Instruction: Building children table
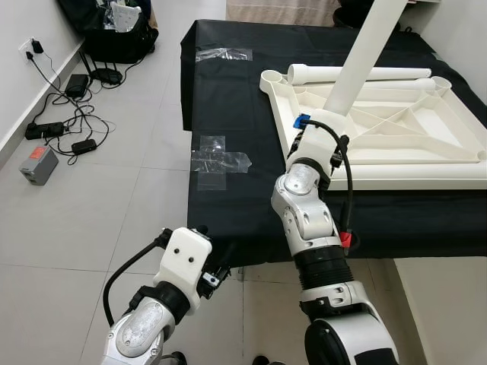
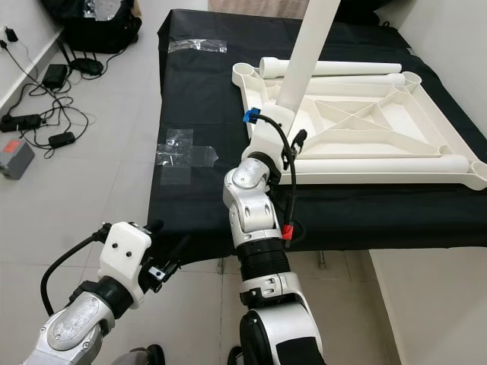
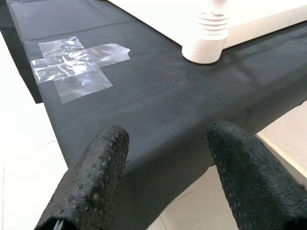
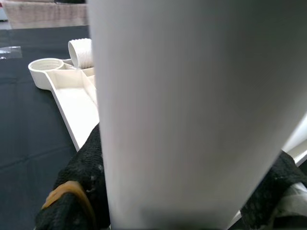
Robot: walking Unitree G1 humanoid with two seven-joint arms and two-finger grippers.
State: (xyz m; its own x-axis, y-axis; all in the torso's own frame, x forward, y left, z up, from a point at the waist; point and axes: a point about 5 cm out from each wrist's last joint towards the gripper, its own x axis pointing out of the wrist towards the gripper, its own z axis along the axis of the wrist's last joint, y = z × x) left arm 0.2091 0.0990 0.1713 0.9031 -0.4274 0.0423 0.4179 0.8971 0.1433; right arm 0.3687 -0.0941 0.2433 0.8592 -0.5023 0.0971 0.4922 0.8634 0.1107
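Tabletop (image 1: pixel 426 129), inverted on the black-covered bench (image 1: pixel 228 99) so its corner sockets face up, lies at the far right. One table leg (image 1: pixel 358 61) is clamped in the right pincer (image 4: pixel 172 191), seemingly for socket insertion; the left pincer (image 3: pixel 163 158) hovers spread apart at the near bench edge.

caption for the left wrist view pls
Open left claw hovering at the edge of the black-covered table, near the taped cross.
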